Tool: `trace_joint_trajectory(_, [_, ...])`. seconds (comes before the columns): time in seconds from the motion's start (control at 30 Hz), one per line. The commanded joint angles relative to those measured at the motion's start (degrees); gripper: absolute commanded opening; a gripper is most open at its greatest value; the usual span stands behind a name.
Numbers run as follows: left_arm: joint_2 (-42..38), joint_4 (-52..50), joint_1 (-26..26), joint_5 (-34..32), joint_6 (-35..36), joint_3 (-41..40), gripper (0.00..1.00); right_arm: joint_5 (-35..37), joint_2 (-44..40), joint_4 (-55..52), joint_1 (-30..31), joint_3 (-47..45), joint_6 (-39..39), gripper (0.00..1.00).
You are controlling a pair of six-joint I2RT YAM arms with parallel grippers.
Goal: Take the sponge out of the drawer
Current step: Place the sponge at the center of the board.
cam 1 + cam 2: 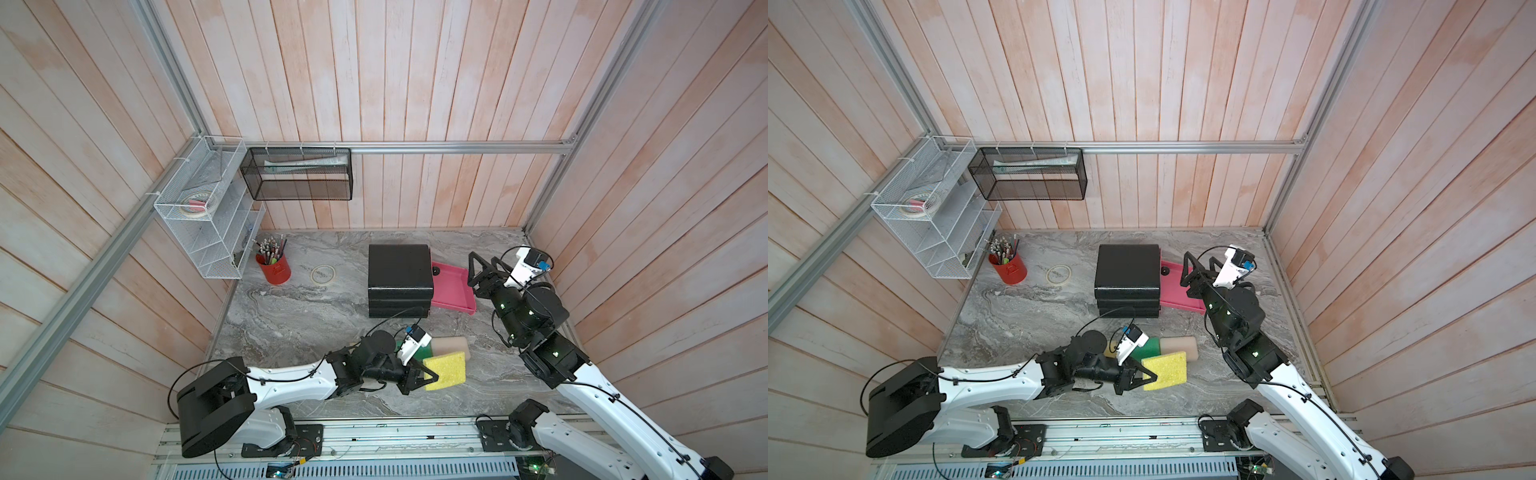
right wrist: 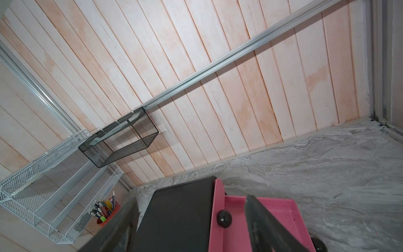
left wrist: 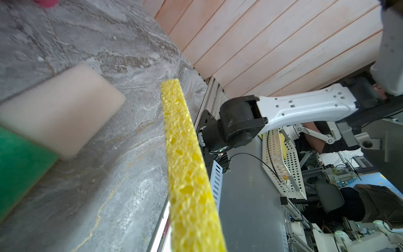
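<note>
- In both top views we see the sponge (image 1: 446, 370) (image 1: 1167, 370), a flat yellow rectangle with a pitted face. It is out of the pink drawer (image 1: 455, 291) and well apart from it, near the table (image 1: 291, 316) front, with the left gripper (image 1: 428, 376) clamped tight on one edge.
- In the left wrist view we see the sponge (image 3: 185, 163) edge-on — thin, porous, bright yellow — near a beige sponge (image 3: 61, 109) and a green sponge (image 3: 17, 165).
- In the right wrist view the right gripper (image 2: 194, 227) stands spread wide over the pink drawer (image 2: 272, 209) — holding nothing.

Yellow pitted sponge (image 1: 448, 370), green pad (image 1: 1148, 347), beige block (image 1: 453, 347), pink drawer (image 1: 455, 291), black cabinet (image 1: 399, 274), red cup (image 1: 275, 271), grey marbled table (image 1: 311, 320), whitewashed plank walls (image 1: 415, 83).
</note>
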Motion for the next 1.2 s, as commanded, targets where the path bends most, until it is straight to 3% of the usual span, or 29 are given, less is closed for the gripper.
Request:
trace_joint_trajectory(0.0, [3.0,5.4,-2.5,-2.8,-3.8,-2.6,0.00,-2.2,-0.3,-1.9,-0.5,-1.5,1.7,0.78])
trace_joint_trajectory(0.13, [8.2,13.3,-4.5,-4.3,-7.1,-4.3,0.00,-4.5,-1.0,-1.7,-0.7,-2.9,3.5,0.78])
trace_joint_trajectory(0.27, [13.6,13.7,-5.1,-5.1,-7.1,-1.5,0.00,-5.1,-2.0,-2.0,-0.8,-3.5,4.5,0.78])
trace_joint_trajectory(0.6, [19.7,4.1,-6.0,-11.9,-5.4,5.1,0.00,-3.4,-4.9,-2.3,-0.8,-5.4,4.7,0.78])
trace_joint_trajectory(1.17, [26.2,-6.2,-5.9,-13.6,-1.9,12.0,0.00,-2.4,-4.7,-0.6,-1.7,-7.2,4.7,0.78])
